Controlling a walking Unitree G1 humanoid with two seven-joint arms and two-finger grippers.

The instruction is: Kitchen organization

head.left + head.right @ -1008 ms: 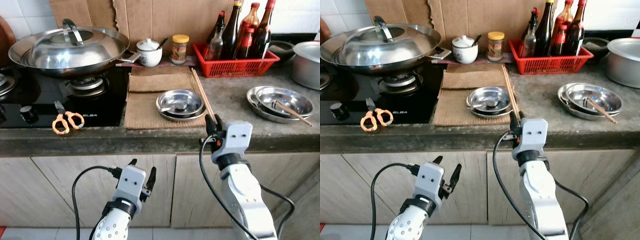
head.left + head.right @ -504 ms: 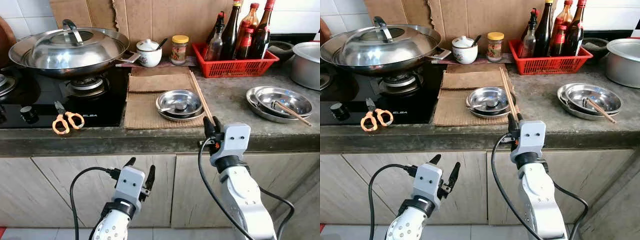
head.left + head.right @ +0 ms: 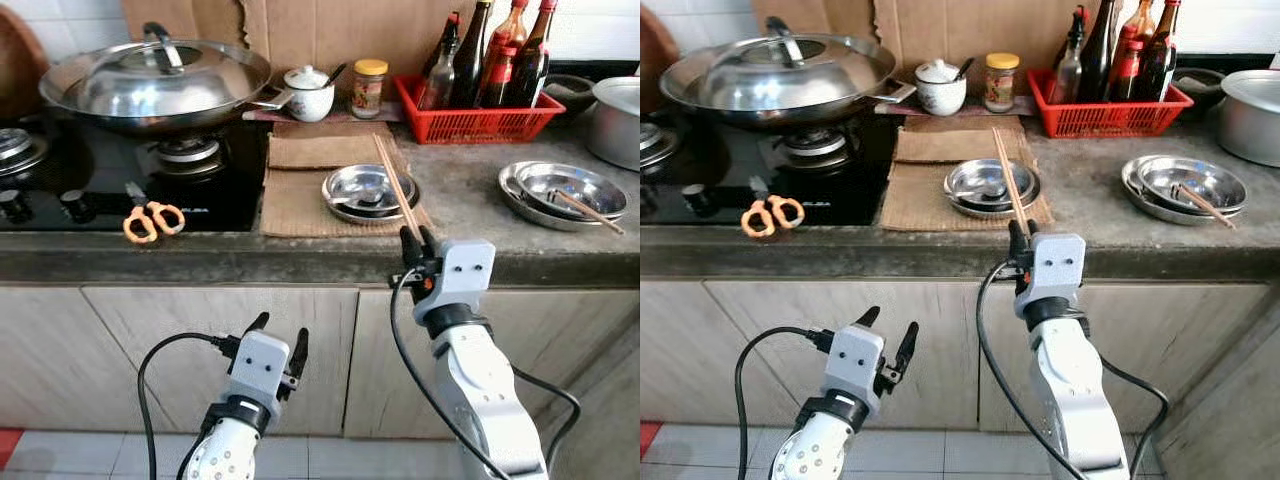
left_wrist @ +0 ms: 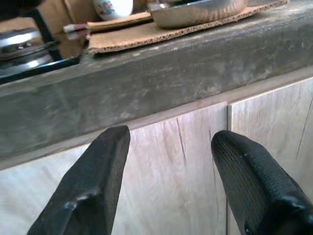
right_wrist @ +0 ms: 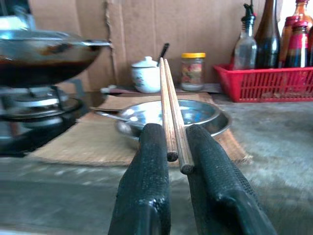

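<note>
At the front edge of the desk (image 3: 560,262), the right hand (image 3: 416,238) grips the near ends of a pair of wooden chopsticks (image 3: 396,185), its two black fingers (image 5: 146,161) pressed together on them. The sticks run away from the hand toward 12 o'clock, slightly tilted to 11, passing above the right rim of a steel dish (image 3: 366,190) that sits on a brown mat (image 3: 300,190). The left hand (image 3: 277,340) hangs lower, in front of the cabinet doors (image 3: 200,340) at about 7 o'clock from the right hand, fingers (image 4: 98,176) spread apart and holding nothing. On the black stove (image 3: 90,190) at 9 o'clock from the dish lie orange-handled scissors (image 3: 152,219), and behind them stands a lidded wok (image 3: 155,78). At 12 o'clock from the dish stand a white pot (image 3: 309,92) and a yellow-capped jar (image 3: 369,86); at 1 o'clock a red basket (image 3: 480,118) holds bottles. Stacked steel plates (image 3: 563,192) at 3 o'clock carry another chopstick (image 3: 588,210).
</note>
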